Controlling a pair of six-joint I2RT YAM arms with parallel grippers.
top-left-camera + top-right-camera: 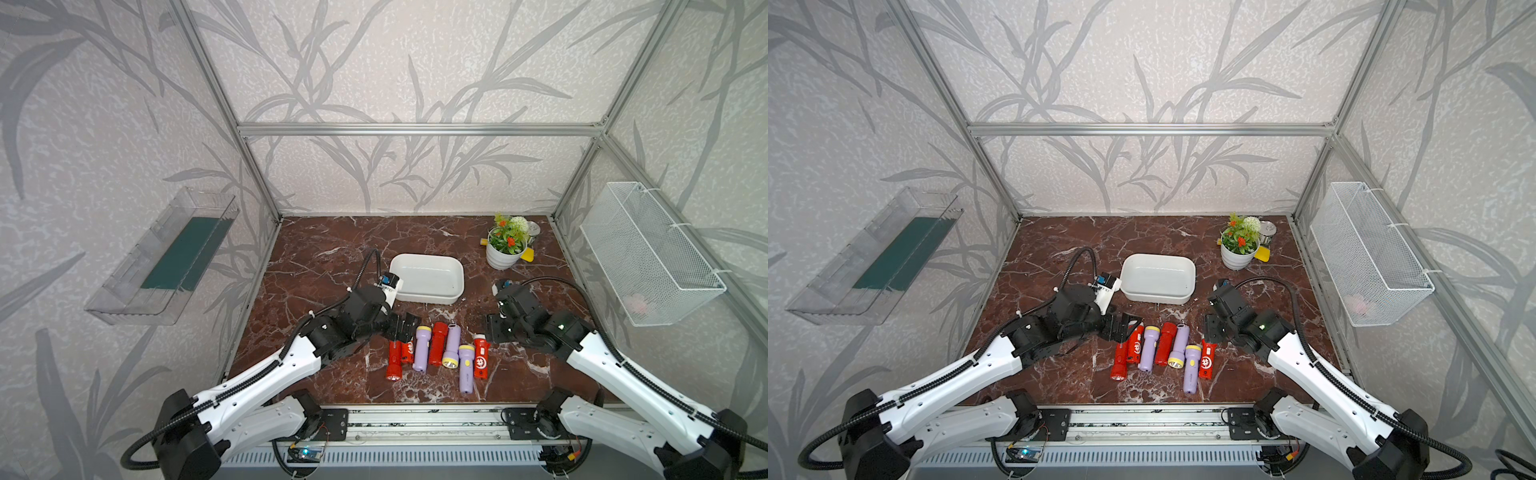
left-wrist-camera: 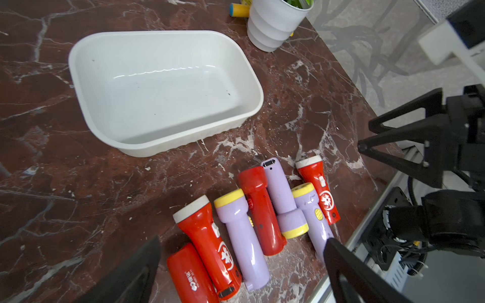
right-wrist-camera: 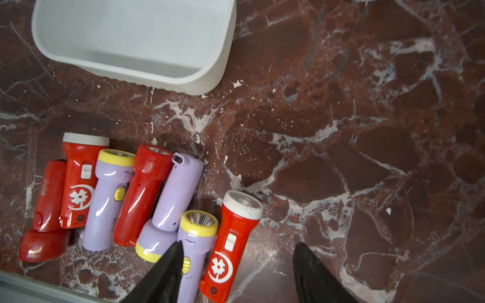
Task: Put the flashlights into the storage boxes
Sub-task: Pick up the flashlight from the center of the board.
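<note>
Bearing white flower emblems, two red flashlights lie flat

A red marble tabletop carries seven flashlights near its front edge, a white tub at centre and a flower pot near the far right corner.

The left arm and right arm, 2 in all, have glossy white shells dotted with small screw holes, black joint housings, black corrugated conduits and black triangular fingers.

Robot lab test cell: aluminium frame, leaf-wallpaper panels, marble-look tabletop, 2 arms on base rail.
</note>
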